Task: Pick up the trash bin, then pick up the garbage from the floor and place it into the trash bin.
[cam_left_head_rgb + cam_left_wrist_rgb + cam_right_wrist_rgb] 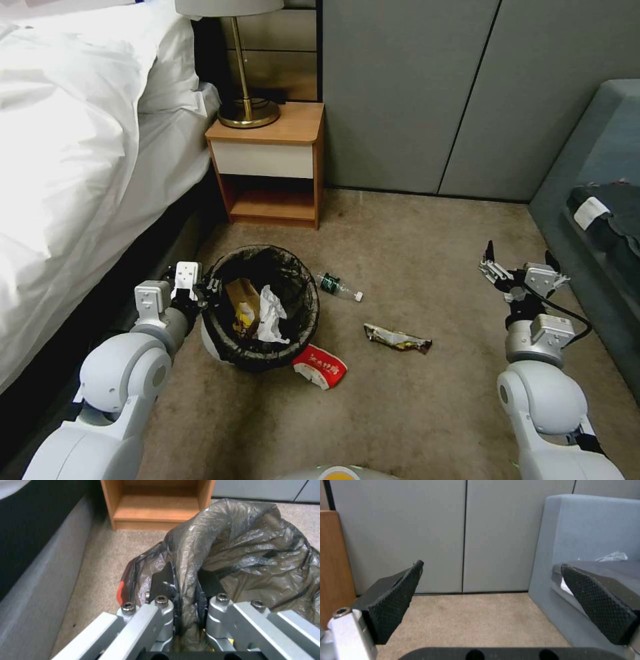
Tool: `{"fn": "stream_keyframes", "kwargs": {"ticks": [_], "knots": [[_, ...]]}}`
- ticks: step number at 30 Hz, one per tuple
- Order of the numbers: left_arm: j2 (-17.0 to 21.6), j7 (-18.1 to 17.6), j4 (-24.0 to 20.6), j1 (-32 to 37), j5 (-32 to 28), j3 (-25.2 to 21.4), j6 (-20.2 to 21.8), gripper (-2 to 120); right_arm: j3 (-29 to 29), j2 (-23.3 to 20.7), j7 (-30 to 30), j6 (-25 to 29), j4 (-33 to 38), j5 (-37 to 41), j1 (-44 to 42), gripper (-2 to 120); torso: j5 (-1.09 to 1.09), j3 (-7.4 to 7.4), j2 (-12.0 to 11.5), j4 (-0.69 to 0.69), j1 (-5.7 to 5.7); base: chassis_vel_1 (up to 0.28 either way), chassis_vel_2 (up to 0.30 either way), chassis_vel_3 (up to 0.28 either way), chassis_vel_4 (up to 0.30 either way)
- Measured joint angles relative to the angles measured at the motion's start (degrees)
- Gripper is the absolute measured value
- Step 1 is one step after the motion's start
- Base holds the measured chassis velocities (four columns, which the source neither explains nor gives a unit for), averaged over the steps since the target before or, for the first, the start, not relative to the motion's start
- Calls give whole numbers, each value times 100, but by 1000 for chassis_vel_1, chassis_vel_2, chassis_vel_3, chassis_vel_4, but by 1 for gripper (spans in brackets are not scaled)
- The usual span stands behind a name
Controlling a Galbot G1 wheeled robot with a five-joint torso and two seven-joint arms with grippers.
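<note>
The trash bin point(230, 347), white with a dark bag liner over its rim, is held up off the carpet beside the bed. My left gripper point(208, 288) is shut on its left rim, fingers point(163, 581) pinching the liner point(246, 552). Inside lie a tan paper bag point(241, 293), a yellow wrapper point(244, 319) and white tissue point(270, 315). On the floor to the bin's right are a clear plastic bottle point(339, 286), an olive snack wrapper point(397, 338) and a red-and-white packet point(321, 366) below the bin's rim. My right gripper point(520, 261) hovers open at the right, nothing between its fingers point(395, 602).
The bed point(73, 167) runs along the left. A wooden nightstand point(270, 167) with a brass lamp point(247, 110) stands behind the bin. A grey sofa point(600, 213) borders the right. Grey wall panels point(433, 93) close the back. Open carpet lies between bin and right arm.
</note>
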Motion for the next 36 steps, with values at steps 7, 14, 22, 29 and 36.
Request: {"fn": "stream_keyframes", "kwargs": {"ticks": [7, 14, 22, 29, 36], "knots": [[7, 1, 2, -22, -1, -3, 0, 5, -7, 4, -22, -2, -3, -5, -14, 100, 0, 0, 0, 0, 0, -97, 86, 101, -78], [-12, 2, 12, -20, -3, -3, -2, 5, 16, 13, -3, 3, -21, -162, -12, 100, 0, 0, 0, 0, 0, -69, 75, 74, -65], [-26, 2, 23, -14, 3, -8, -5, 5, -274, -548, 298, -1103, 191, 117, 97, 100, 0, 0, 0, -1, 0, -4, 5, 7, -4], [11, 0, -40, -2, -20, -17, 1, 5, -1302, -2280, 100, -3669, -183, 2042, 1641, 100, -1, 0, 0, 3, 0, 0, 0, 0, 0], [24, -6, -102, 14, -23, -36, 4, 5, -2411, -2817, -817, -4023, -1176, 2547, 2800, 100, 0, 0, 0, 0, 1, 0, 0, 0, 0]]}}
